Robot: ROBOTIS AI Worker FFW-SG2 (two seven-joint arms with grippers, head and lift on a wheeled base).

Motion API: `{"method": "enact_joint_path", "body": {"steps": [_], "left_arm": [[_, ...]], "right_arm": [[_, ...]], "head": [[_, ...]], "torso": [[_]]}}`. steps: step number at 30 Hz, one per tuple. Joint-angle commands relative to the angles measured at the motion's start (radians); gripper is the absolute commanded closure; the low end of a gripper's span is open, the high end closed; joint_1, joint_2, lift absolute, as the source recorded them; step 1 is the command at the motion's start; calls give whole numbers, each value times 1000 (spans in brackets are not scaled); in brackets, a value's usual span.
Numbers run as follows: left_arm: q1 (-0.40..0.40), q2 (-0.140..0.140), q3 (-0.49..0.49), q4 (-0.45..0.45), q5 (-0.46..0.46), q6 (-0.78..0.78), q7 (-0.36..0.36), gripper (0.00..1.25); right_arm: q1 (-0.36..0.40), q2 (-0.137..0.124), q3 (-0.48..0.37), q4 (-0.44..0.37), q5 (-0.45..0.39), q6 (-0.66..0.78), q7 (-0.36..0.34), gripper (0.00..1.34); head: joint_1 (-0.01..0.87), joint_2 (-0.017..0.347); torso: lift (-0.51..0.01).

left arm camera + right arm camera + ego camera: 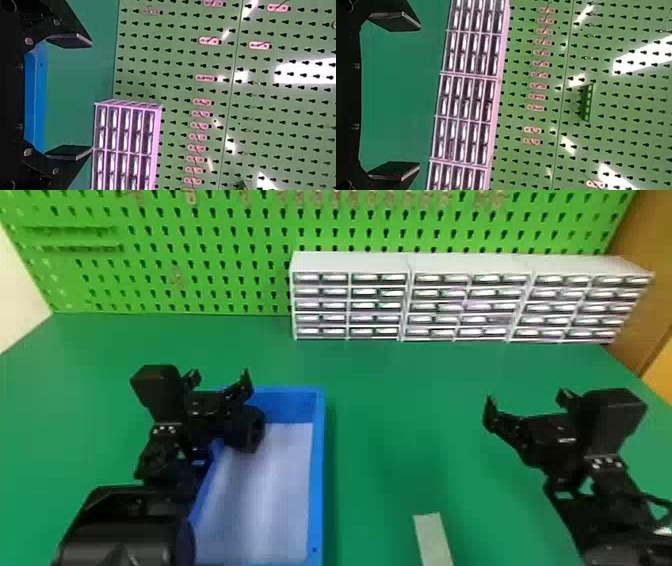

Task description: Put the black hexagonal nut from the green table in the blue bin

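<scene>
One black hexagonal nut (248,430) is seen in the blue bin (316,470), partly covered by the left gripper (219,382), whose jaws are parted and empty. Above the green table (390,400), the right gripper (527,407) is placed, its jaws likewise spread. Drawer cabinets (350,262) are lined up along the pegboard (210,250).

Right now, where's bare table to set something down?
Green table between the blue bin and the open right jaws, behind the pale strip; also between bin and drawers. Crowded: the bin's left edge, under the left arm.
</scene>
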Motion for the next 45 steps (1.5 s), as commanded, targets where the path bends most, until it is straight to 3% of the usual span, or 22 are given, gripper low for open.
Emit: {"method": "enact_joint_path", "body": {"steps": [1,27,45], "left_arm": [[0,0,-4,-1,-44,-12,0,321],[-5,0,-6,-14,-150,-27,-12,321],[-5,0,1,-17,-141,-27,-15,321]], "right_arm": [[1,0,-2,0,-7,2,0,75],[2,2,-3,2,-19,11,0,75],[1,3,0,2,-22,11,0,75]], "head": [[686,51],[686,51],[686,51]], "torso": [[-97],[-97],[-97]]}}
